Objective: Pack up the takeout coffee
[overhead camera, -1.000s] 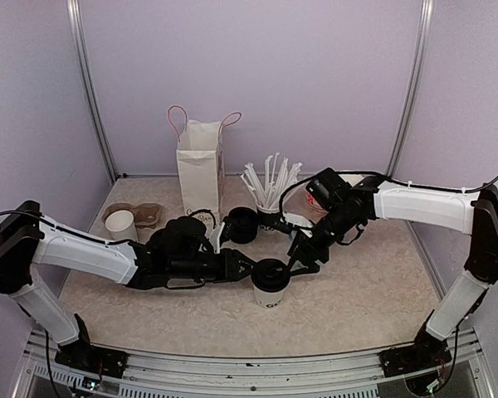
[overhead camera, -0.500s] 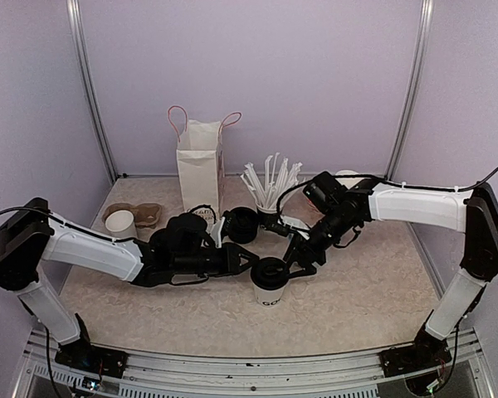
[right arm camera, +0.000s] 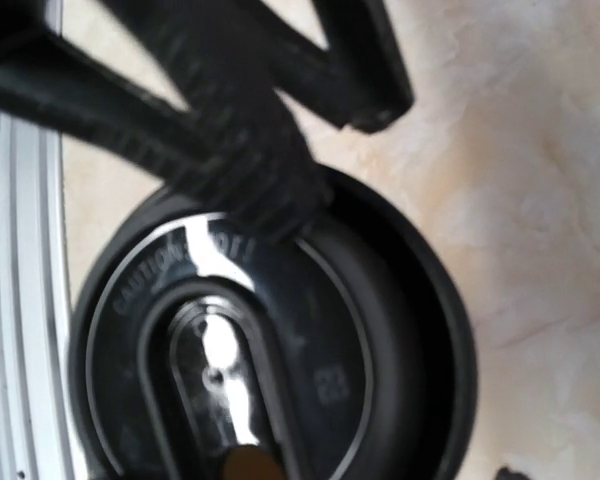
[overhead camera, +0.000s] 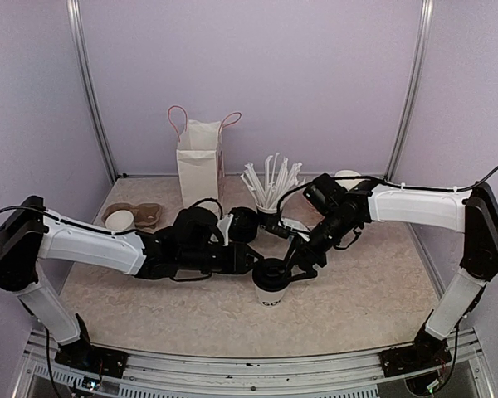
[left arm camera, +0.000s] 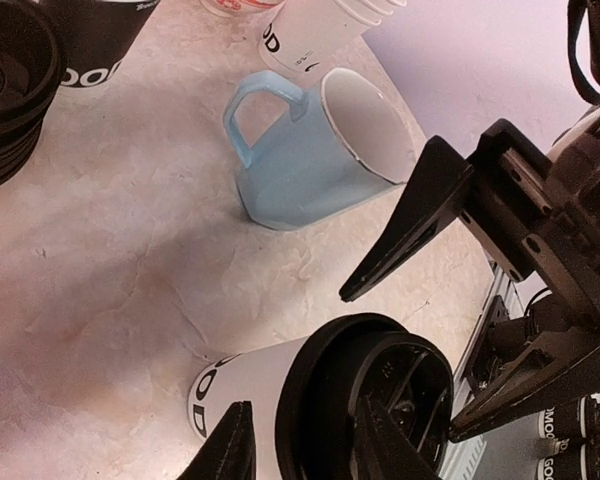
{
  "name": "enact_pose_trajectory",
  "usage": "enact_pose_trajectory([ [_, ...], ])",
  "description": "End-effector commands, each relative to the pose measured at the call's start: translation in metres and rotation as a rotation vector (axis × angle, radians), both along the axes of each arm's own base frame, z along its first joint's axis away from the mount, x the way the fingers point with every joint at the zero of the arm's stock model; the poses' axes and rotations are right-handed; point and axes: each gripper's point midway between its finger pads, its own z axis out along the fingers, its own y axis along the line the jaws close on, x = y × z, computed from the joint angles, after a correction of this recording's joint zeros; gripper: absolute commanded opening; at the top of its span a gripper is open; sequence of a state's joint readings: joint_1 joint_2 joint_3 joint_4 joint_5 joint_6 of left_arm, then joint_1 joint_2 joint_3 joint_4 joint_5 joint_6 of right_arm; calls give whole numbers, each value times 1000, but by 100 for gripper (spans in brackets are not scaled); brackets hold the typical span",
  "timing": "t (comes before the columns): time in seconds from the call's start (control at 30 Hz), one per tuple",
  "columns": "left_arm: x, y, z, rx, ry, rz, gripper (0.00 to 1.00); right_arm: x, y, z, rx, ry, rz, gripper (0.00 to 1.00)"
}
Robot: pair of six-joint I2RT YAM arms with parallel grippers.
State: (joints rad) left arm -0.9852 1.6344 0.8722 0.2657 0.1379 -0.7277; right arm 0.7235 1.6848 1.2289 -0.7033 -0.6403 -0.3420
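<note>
Jaws on left gripper [overhead camera: 259, 259] are sitting parted astride the lid [overhead camera: 270, 271] rim; can't tell if pinching. The coffee cup [overhead camera: 270, 294] is standing upright mid-worktop [overhead camera: 357, 307], toward the front edge. Jaws on right gripper [overhead camera: 295, 270] are hanging spread apart, just over the lid.

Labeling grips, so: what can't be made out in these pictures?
Whether the left tool grips the cup: left wrist view, fingers cut off at bottom edge.
Whether the lid is seated: right wrist view, blurred, too close.
Inside the paper bag: top view, its walls hide it.
</note>
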Motion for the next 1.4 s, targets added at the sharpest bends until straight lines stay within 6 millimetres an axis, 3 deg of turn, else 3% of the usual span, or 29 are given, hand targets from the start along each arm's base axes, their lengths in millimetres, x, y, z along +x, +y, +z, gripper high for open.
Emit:
enact_pose_trajectory([
  [0.0,2,-10,11,50,-51,-35,37,-13,-4,0,-3,46,21,51],
  [0.1,7,-17,32,18,-94,-42,41,-19,-4,5,17,63,36,58],
  [0.27,7,-10,44,-6,-97,-10,44,-23,-8,2,10,73,39,61],
  [0.5,-9,30,24,10,40,107,43,-42,-16,3,25,105,82,64],
  [0.7,-23,42,15,-8,92,102,43,-52,-23,3,20,103,105,64],
  [0.83,-25,37,15,-42,128,98,39,-35,-35,-6,-48,66,36,57],
  [1.1,-30,20,8,-108,197,59,33,10,-36,11,-29,-2,-79,39],
  [1.37,-33,9,-7,-77,223,27,31,25,-23,11,-4,-12,-85,40],
])
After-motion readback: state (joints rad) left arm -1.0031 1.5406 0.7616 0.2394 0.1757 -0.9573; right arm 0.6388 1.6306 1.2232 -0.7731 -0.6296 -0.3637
